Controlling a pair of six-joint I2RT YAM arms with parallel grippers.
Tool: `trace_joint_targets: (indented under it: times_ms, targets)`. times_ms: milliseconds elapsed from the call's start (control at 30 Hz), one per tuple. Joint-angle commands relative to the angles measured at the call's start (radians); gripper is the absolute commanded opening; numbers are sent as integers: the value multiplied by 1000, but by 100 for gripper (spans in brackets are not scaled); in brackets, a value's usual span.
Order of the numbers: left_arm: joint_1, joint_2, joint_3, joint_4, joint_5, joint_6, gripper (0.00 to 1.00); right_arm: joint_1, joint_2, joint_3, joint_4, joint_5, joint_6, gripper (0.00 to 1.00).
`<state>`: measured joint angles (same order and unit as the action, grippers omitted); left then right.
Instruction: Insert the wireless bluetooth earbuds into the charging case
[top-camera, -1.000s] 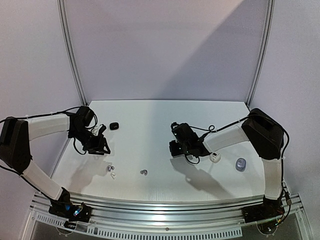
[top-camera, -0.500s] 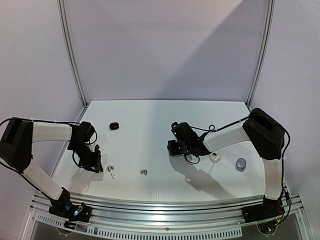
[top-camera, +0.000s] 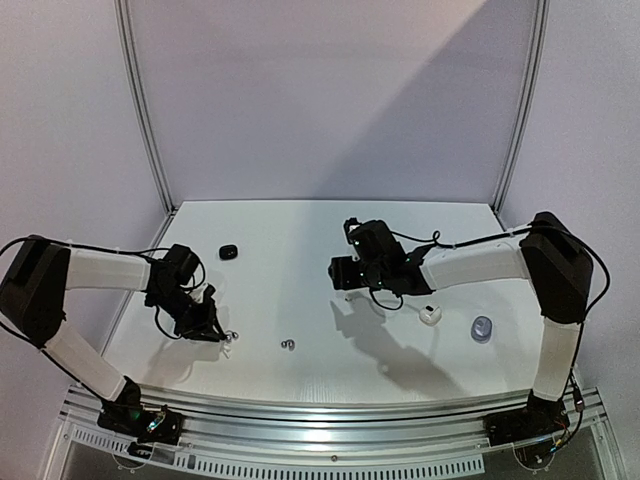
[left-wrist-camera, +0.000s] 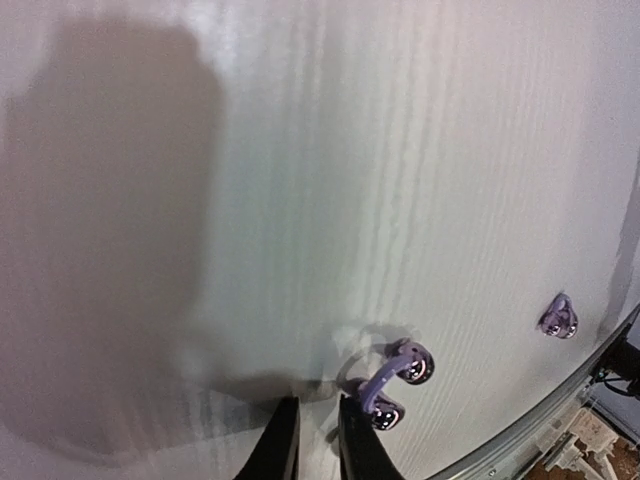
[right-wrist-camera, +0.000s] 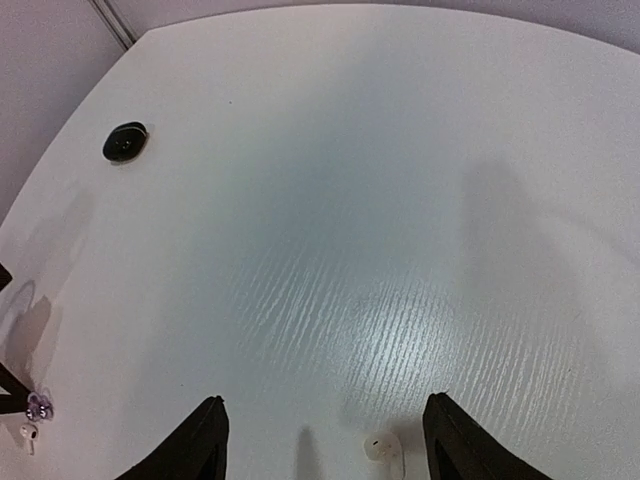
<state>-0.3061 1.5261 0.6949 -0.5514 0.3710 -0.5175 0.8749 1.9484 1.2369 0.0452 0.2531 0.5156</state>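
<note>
A fine ribbed grain and a soft sheen are seen on the table (left-wrist-camera: 300, 150). The silvery-grey earbuds (left-wrist-camera: 412, 363) seem to be made of smooth, glossy plastic.

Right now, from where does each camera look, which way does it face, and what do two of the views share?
Top external: above and behind the arms, looking down on the white table; both arms show, with left gripper and right gripper.
Left wrist: close over the table, facing down; its own fingers, close together, beside two silvery earbuds.
Right wrist: above the table, looking across it; its fingers stand wide apart, a white earbud between them.
Shared: the black case shows in top and right wrist views.
</note>
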Motion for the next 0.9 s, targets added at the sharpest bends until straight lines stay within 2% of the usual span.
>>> trace_joint_targets:
  times_ms: [0,167,433,567,767,867]
  targets:
    - [-69,89,-11,29,-14,-22,16,-1,-81,-28,-29,35,-9,68]
    - [-139,176,85,19,-11,-33,14,0,-152,-87,-33,59,-12,68]
    - [-304,384,332,-70,-9,-21,13,22,-253,-169,-85,116,-7,68]
    - [-352,459,432,-83,7,-30,12,40,-305,-212,-101,145,0,68]
    - [-377,490,528,-91,5,-37,12,53,-365,-268,-107,167,29,67]
    - [-371,439,567,-123,-72,15,12,63,-374,-266,-109,166,24,67]
